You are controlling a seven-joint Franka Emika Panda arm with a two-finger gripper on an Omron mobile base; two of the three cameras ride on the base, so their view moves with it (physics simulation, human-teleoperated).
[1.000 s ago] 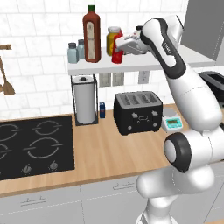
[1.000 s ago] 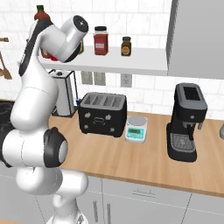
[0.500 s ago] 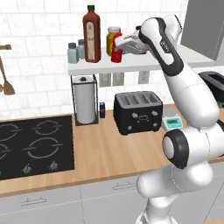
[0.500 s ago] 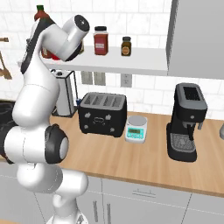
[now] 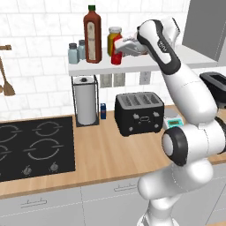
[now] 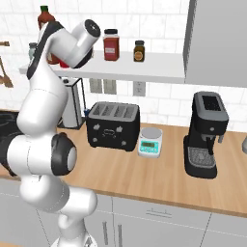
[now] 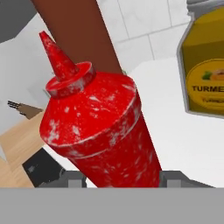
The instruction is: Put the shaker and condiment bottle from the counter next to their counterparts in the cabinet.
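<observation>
The condiment bottle (image 5: 116,50) sits at shelf height, clamped between the jaws of the gripper (image 5: 120,47), just right of the tall dark-red sauce bottle (image 5: 92,33) and in front of the yellow turmeric jar (image 5: 114,39); in the hand view the condiment bottle (image 7: 98,131) leans, its cap pointing up and left, with the turmeric jar (image 7: 204,65) to its right. Compared with one second ago, the gripper has carried the bottle slightly further left along the cabinet (image 5: 172,62), closer to the sauce bottle, and the jaws have kept their grip; judgement: the placement of this item is near completion, with lowering and release remaining. Whether the base already touches the shelf board cannot be told.

Count, on the cabinet: one red squeeze bottle; one tall sauce bottle; one turmeric jar; two small shakers (image 5: 77,52) standing side by side at the left end, which suggests the shaker part is already done; one red jar with black lid (image 6: 111,45); one small dark jar (image 6: 139,50).

Count, on the surface (image 5: 101,150): one paper towel holder (image 5: 85,106); one toaster (image 5: 139,113); one small blue can (image 5: 103,111); one kitchen scale (image 6: 150,142); one coffee machine (image 6: 206,135); one stovetop (image 5: 33,148).
</observation>
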